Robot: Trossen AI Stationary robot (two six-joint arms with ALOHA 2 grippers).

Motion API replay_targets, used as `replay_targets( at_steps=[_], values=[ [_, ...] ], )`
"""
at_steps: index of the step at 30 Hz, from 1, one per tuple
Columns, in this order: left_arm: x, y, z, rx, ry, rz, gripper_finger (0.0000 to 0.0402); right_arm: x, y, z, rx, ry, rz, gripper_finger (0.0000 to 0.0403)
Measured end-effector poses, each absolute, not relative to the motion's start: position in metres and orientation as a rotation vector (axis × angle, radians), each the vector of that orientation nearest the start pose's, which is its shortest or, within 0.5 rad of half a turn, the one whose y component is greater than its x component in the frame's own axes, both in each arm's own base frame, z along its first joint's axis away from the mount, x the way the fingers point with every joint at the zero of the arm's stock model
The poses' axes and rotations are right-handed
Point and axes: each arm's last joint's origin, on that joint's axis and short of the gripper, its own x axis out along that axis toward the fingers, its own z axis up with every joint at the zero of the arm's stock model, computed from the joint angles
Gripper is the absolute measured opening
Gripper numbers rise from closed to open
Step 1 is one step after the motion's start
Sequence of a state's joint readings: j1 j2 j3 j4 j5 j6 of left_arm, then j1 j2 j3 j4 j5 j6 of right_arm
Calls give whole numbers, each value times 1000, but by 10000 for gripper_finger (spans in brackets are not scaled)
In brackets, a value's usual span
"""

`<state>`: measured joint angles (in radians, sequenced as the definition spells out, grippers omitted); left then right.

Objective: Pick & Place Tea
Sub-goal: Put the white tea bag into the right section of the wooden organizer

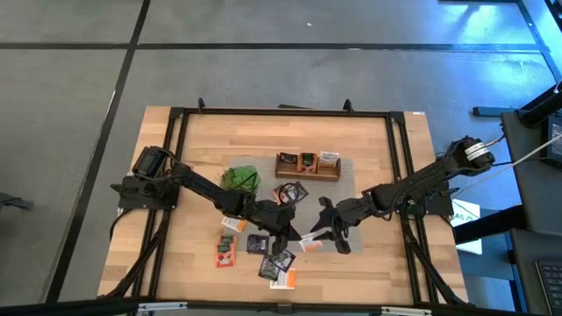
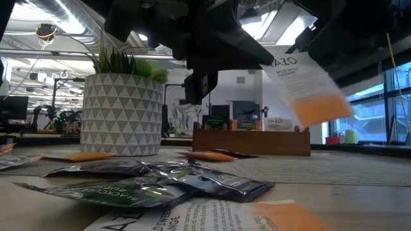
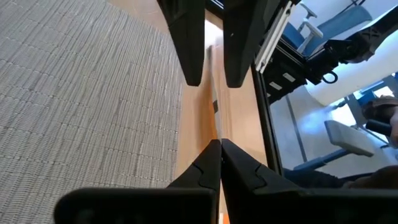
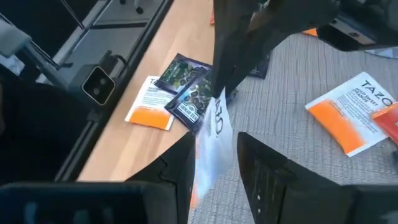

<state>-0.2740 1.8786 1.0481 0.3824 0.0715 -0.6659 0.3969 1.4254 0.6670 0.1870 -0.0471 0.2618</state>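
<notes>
At centre frame in the high view, the left gripper (image 1: pixel 290 239) is closed on a white-and-orange tea sachet (image 2: pixel 307 82), lifted clear of the loose sachets (image 1: pixel 255 250) below; the right gripper (image 1: pixel 338 235) half-open around its edge. Light, flimsy and slick, it seems best pinched by a border. The wooden box (image 1: pixel 307 166) holds upright sachets.
</notes>
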Motion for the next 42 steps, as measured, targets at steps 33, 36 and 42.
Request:
replay_targets(
  at_steps=[33, 36, 42],
  values=[
    [383, -103, 173, -515, 510, -141, 41, 261, 109, 188, 158, 603, 281, 4],
    [384, -101, 173, -493, 514, -142, 65, 259, 107, 190, 129, 594, 287, 3],
    [371, -96, 186, -439, 491, -142, 86, 230, 93, 194, 126, 541, 220, 2]
  ],
)
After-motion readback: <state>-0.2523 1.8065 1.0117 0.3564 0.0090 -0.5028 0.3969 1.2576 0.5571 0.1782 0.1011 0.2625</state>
